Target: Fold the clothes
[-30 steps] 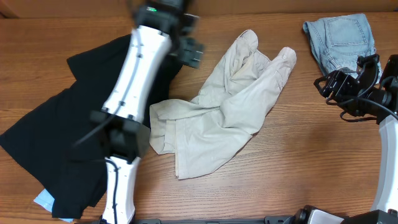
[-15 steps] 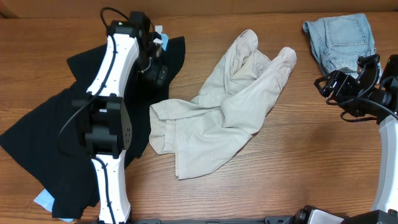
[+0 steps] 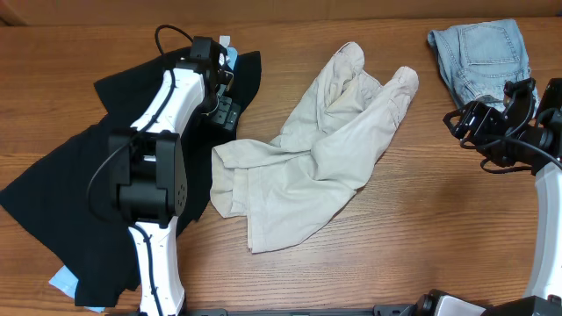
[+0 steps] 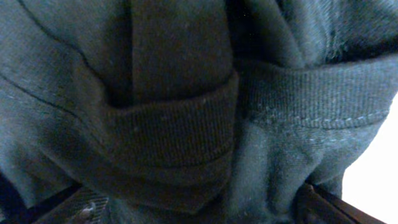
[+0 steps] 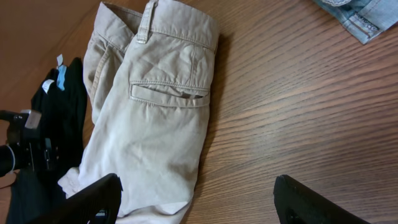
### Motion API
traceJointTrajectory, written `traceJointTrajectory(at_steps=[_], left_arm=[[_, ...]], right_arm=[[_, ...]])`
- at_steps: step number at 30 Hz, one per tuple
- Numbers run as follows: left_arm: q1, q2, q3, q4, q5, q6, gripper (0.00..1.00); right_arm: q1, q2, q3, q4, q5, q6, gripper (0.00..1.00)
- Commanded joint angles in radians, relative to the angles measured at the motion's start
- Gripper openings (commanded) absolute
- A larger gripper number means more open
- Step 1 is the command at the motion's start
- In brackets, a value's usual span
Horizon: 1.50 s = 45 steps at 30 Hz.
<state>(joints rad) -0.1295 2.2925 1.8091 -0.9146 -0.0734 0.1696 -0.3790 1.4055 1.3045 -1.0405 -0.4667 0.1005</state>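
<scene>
Mid-brown wood-grain surface (image 3: 413, 219), grain running left to right, fills most of the overhead view. Along the top edge runs a paler tan strip (image 3: 369, 7) (can't tell what it is). Near the bottom-left corner a small pale-blue scrap (image 3: 60, 283) lies on the surface, partly hidden.

Black ribbed cotton top (image 4: 186, 93) swamps the left wrist view — the jaws of the left gripper (image 3: 226, 114) can't be read. Light-blue denim shorts (image 5: 360, 15) are cropped at 1 o'clock, right wrist view.
</scene>
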Motion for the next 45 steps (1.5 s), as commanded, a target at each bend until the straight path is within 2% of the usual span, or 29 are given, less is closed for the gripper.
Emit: traceJointTrajectory(at_steps=[1, 9, 21, 31, 34, 37, 41, 45], left_arm=[[0.021, 0.042, -0.064, 0.111, -0.132, 0.025, 0.96], [0.153, 0.042, -0.085, 0.279, -0.178, 0.028, 1.0], [0.426, 0.042, -0.085, 0.46, -0.148, 0.147, 0.99], [0.478, 0.041, -0.069, 0.582, -0.116, 0.146, 1.0], [0.466, 0.031, -0.013, 0.51, -0.114, 0.093, 1.0], [0.452, 0.013, 0.087, 0.367, -0.063, 0.021, 1.0], [0.429, -0.024, 0.29, 0.084, 0.125, -0.038, 1.0], [0.399, -0.045, 0.436, -0.105, 0.342, -0.047, 1.0]], right_arm=[[-0.003, -0.002, 0.025, 0.001, 0.003, -0.003, 0.82], [-0.003, -0.002, 0.025, -0.006, 0.003, -0.003, 0.82], [-0.003, -0.002, 0.025, -0.005, 0.003, -0.003, 0.82], [-0.003, -0.002, 0.025, 0.014, 0.003, -0.002, 0.82], [-0.003, -0.002, 0.026, 0.026, 0.003, -0.003, 0.82], [-0.003, -0.003, 0.026, 0.054, 0.002, -0.003, 0.79], [-0.002, -0.004, 0.032, 0.081, -0.041, -0.003, 0.78], [-0.001, -0.025, 0.042, 0.071, -0.074, -0.002, 0.75]])
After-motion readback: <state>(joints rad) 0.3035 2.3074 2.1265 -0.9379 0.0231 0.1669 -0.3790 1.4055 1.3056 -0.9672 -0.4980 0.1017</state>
